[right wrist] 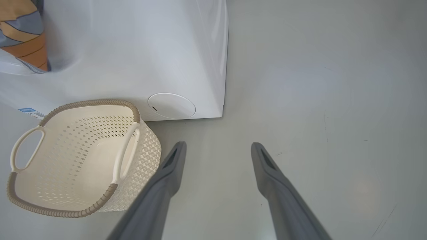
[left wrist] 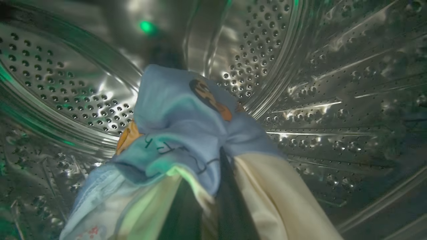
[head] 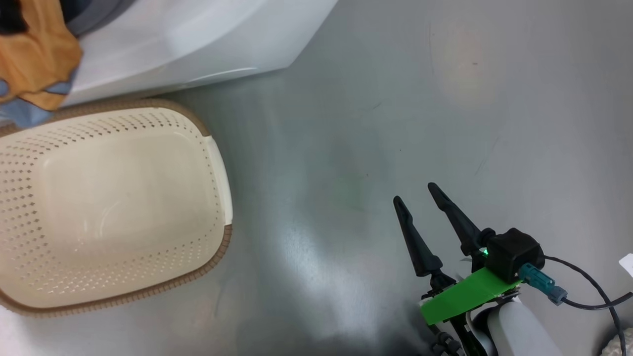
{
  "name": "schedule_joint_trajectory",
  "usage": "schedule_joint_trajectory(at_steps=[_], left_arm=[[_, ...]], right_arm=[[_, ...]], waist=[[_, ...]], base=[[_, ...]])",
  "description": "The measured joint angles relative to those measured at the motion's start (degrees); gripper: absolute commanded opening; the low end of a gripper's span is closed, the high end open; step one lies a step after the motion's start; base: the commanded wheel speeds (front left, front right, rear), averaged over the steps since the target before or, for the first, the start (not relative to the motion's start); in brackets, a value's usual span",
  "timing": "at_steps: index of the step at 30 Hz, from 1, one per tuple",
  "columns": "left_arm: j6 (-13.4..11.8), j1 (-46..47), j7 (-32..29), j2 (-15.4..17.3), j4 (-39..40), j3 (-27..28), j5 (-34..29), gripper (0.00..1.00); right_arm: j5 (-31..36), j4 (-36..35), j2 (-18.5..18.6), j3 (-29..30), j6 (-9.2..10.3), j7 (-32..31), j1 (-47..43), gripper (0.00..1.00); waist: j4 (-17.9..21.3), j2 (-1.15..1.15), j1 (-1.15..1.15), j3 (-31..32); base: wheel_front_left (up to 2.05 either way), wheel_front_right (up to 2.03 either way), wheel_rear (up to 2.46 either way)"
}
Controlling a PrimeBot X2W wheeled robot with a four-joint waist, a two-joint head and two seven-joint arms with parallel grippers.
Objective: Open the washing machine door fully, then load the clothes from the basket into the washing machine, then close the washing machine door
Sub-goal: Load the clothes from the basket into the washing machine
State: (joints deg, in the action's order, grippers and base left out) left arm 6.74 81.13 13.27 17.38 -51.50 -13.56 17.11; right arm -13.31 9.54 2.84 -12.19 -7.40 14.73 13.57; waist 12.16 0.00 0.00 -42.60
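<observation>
Our left gripper [left wrist: 208,186], jaws clenched on the blue and cream clothes [left wrist: 180,116], sits inside the steel drum [left wrist: 333,100] of the washing machine [head: 198,39], while our right gripper [head: 415,194] hangs above the grey floor [head: 445,99] with jaws spread, near the cream basket [head: 220,173] just beside the machine's front.

Smooth grey floor [head: 445,123], glossy, with soft pale glare and faint dark scuffs [head: 487,155].

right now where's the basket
In the head view the basket sits empty on the floor at the lower left, just in front of the white washing machine and left of the right end effector.
</observation>
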Motion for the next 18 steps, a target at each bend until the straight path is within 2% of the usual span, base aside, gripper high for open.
schedule_joint_trajectory(at_steps=[8,9,10,11,18], left_arm=[[-0.19,0.13,1.38,-0.15,-2.00,-0.33,-1.13,0.00],[-0.19,0.13,1.40,-0.16,-2.86,-0.24,-1.02,0.18],[-0.18,0.12,1.40,-0.24,-4.10,-0.12,-0.78,0.77],[-0.18,0.08,1.36,-0.36,-5.45,0.09,-0.27,1.00],[-0.16,0.15,1.35,-0.78,-9.82,-0.18,0.38,1.00]], right_arm=[[-0.46,0.03,0.00,-0.35,0.00,0.00,0.05,1.00],[-0.47,0.05,0.00,-0.35,0.00,0.00,0.05,1.00],[-0.47,0.14,0.00,-0.34,0.00,0.00,0.06,1.00],[-0.47,0.19,0.00,-0.32,0.00,0.00,0.06,1.00],[-0.47,0.47,0.00,-0.21,0.01,0.00,0.41,1.00]], waist=[[0.26,0.00,0.00,-0.24],[0.22,0.00,0.00,-0.26],[0.18,0.00,0.00,-0.23],[0.12,0.00,0.00,-0.14],[-0.53,0.00,0.00,0.75]], base=[[0.00,0.00,0.00],[0.00,0.00,0.00],[0.00,0.00,0.00],[0.00,0.00,0.00],[0.00,0.00,0.00]])
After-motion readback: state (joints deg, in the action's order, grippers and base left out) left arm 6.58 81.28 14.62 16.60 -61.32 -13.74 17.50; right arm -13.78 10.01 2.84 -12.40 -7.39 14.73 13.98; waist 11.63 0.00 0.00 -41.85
